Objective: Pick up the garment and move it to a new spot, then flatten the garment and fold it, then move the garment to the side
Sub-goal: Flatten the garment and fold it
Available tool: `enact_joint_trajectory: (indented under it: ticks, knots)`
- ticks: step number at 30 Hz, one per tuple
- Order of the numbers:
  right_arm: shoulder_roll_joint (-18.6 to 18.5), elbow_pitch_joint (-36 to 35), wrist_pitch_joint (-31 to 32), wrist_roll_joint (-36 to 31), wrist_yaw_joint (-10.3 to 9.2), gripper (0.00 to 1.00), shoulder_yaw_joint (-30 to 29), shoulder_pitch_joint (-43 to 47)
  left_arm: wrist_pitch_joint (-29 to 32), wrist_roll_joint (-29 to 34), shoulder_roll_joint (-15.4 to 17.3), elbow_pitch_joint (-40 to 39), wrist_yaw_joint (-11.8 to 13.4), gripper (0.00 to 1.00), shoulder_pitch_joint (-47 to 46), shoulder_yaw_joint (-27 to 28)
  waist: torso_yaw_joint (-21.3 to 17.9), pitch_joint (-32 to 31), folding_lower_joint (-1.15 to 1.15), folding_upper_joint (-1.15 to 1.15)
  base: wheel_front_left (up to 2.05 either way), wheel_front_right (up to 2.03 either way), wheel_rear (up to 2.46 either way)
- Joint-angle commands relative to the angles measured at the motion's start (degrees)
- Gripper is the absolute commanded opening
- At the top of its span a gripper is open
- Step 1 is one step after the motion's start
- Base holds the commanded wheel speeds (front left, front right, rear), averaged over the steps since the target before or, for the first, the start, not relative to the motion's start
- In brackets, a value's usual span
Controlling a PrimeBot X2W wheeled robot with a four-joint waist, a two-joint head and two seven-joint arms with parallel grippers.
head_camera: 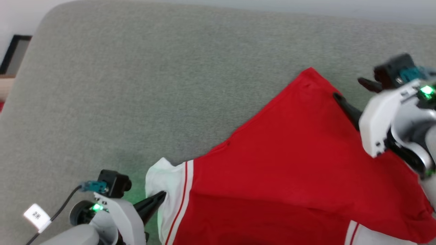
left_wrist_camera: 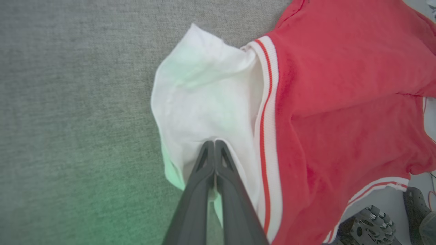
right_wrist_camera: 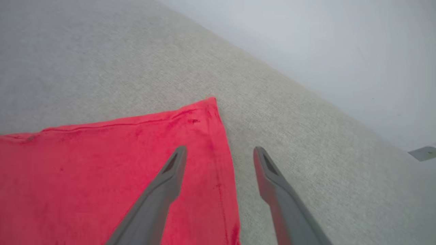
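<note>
Red garment (head_camera: 289, 153) lies spread on grey fabric surface (head_camera: 136, 85) | left gripper (left_wrist_camera: 214, 143) fingers clenched on its white sleeve (left_wrist_camera: 204, 95) | right gripper (right_wrist_camera: 219, 149) fingers released, straddling the garment's far corner edge

We saw the garment (head_camera: 289, 153) as soft red cloth with a short, faintly fuzzy nap, matt all over. Its white sleeve panel (left_wrist_camera: 204, 102) looked thinner and smoother, and the striped trim (left_wrist_camera: 267, 136) beside it looked like ribbed knit. Under the garment, the grey surface (head_camera: 153, 85) was coarse woven fabric, matt and grainy. The left gripper (left_wrist_camera: 214, 144) at the garment's sleeve and the right gripper (right_wrist_camera: 220, 151) over its red corner had dark, smooth, matt plastic fingers. The wrist shell (head_camera: 374, 119) above that corner was glossy white plastic.
</note>
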Motion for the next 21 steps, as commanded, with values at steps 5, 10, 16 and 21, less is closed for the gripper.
enact_joint_trajectory:
  ticks: [5,10,16,21]
  knots:
    - [-1.11,14.04,-2.7,2.17,-0.09,1.0,10.8,-11.76,0.59,1.21,-2.29,1.74,-1.57,0.0,-2.42,-0.26,4.3,2.72,0.0,0.0,0.0,0.0,0.0]
    - [-0.95,24.92,-3.0,5.32,-0.09,1.0,18.17,-19.57,0.82,1.91,-4.46,3.44,-2.9,0.0,-3.82,-0.69,6.82,4.27,0.0,0.0,0.0,0.0,0.0]
    - [-0.08,34.51,1.09,11.79,-0.09,1.0,24.11,-24.77,0.76,2.32,-6.37,5.87,-4.31,0.0,-4.98,-0.9,8.82,6.08,0.0,0.0,0.0,0.0,0.0]
    - [-0.07,39.86,5.63,16.61,-0.1,0.01,29.46,-25.46,0.86,2.43,-7.71,8.11,-5.41,0.0,-5.84,-1.07,9.87,7.05,0.0,0.0,0.0,0.0,0.0]
